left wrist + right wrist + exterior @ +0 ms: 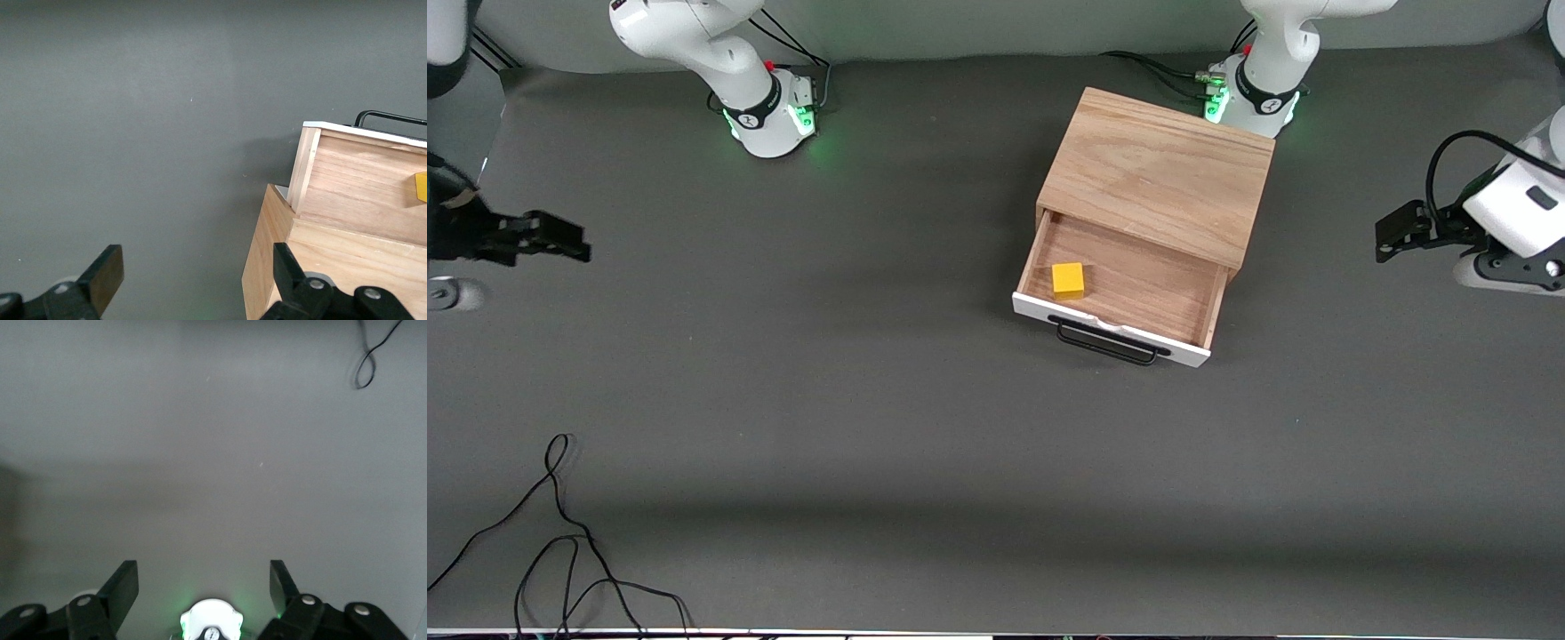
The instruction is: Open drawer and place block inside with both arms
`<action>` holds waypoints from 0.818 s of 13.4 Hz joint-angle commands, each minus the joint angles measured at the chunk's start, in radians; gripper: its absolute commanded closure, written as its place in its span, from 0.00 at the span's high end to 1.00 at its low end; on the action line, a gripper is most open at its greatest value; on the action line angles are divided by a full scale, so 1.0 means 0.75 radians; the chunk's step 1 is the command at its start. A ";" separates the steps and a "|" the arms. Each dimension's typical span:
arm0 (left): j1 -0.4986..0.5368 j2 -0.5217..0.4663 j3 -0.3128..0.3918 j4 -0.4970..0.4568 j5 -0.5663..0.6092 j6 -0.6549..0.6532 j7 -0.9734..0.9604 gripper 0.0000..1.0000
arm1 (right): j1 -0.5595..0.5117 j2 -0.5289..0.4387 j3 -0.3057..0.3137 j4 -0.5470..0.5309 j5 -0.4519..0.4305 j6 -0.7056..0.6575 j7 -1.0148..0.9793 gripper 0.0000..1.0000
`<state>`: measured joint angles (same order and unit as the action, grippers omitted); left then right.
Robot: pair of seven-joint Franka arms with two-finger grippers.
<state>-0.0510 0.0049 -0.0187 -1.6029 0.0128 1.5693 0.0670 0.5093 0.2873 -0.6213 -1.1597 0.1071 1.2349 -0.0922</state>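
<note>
Closest to the front camera is a loose black cable [560, 551] lying on the table [871, 400], nothing to do with the job.

Biggest thing on it is the light oak box [1165, 169], sitting toward the left arm's end of the table. The drawer [1129, 289] is pulled a good way out of it, wood floor showing. It slides out toward the front camera, skewed a little toward the right arm's end of the table. Its long axis runs crosswise, from one arm's end toward the other, with the white front panel and black bar handle [1107, 342] on the side nearest the camera.

The block [1068, 279] is sitting flat on the drawer floor, near the front panel and toward the right arm's end of the drawer (not touching anything else that I can see).

So as far as I can judge, both steps are done: drawer open, block inside. The task doesn't ask for closing, so I'd say nothing is left.

Both arms are still moving. The left pincer [195, 267] hangs over bare table beside the box, at the left arm's end, spread wide with nothing in it. The right pincer [203, 583] is over bare table at the right arm's end, well apart from the box, also spread wide and empty.
</note>
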 commanded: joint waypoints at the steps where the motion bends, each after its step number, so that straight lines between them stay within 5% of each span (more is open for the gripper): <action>1: -0.014 -0.043 0.011 -0.033 0.016 -0.006 0.021 1.00 | 0.010 0.001 -0.004 -0.069 0.009 0.106 -0.018 0.88; 11: -0.014 -0.029 0.011 -0.023 0.003 -0.027 -0.016 1.00 | 0.020 0.004 -0.004 -0.082 0.047 0.131 -0.016 0.88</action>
<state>-0.0521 -0.0014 -0.0183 -1.6043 0.0125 1.5607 0.0634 0.5176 0.3002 -0.6180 -1.2119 0.1247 1.3223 -0.0928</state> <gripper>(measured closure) 0.000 0.115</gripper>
